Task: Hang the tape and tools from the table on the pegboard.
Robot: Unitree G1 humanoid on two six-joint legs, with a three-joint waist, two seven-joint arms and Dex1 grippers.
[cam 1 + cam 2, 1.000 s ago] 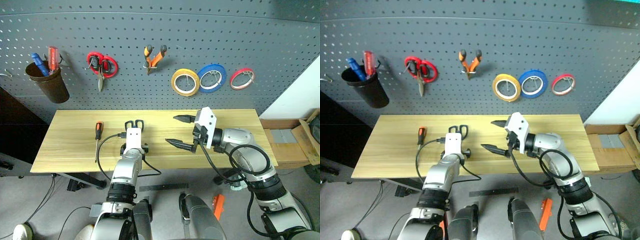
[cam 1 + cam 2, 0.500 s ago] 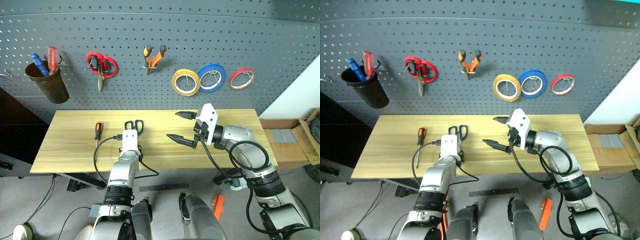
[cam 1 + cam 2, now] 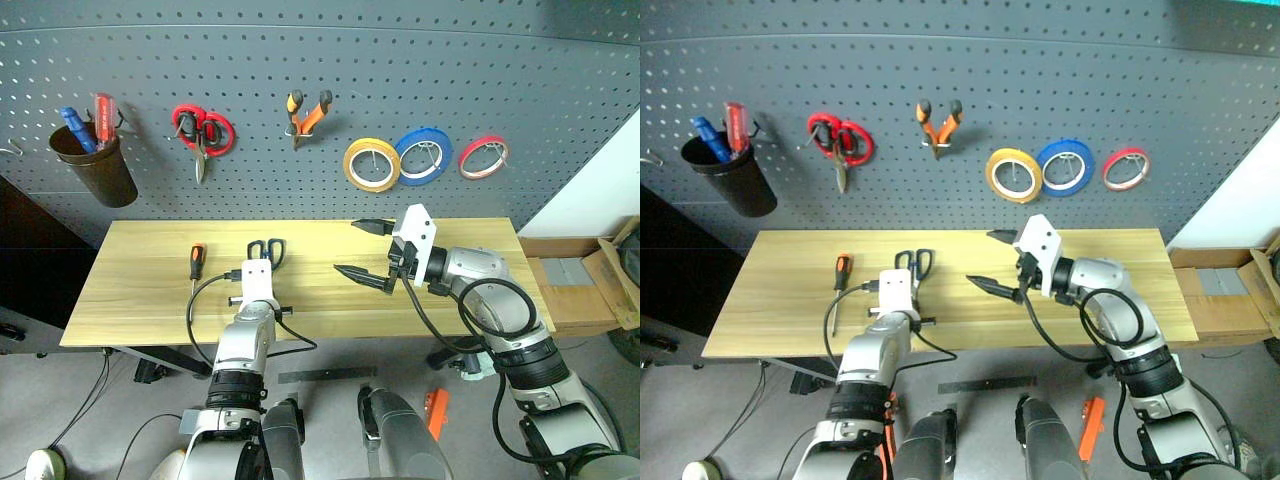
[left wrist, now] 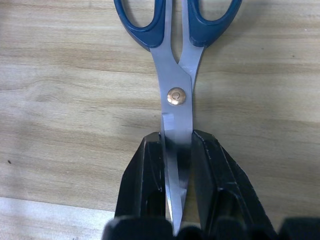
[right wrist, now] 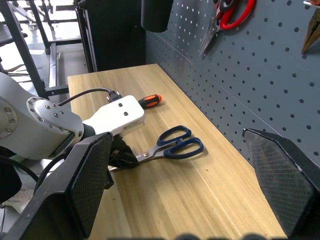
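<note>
Pegboard point(image 3: 520, 80) already carries the yellow tape point(image 3: 371, 164) and pliers point(image 3: 309, 113). On the surface point(image 3: 140, 290), the left gripper point(image 4: 176, 150) fingers have just clamped the dark-handled scissors point(image 4: 177, 75) by the blades, ready to lift. Beside them, the right gripper point(image 3: 365, 250) fingers stay spread, empty.

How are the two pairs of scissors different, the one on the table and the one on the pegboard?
The table scissors have dark blue-black handles; the pegboard scissors have red ones. The first lie flat on the table, blades clamped by the left gripper; the second hang blades down on the pegboard. Both are closed.
</note>
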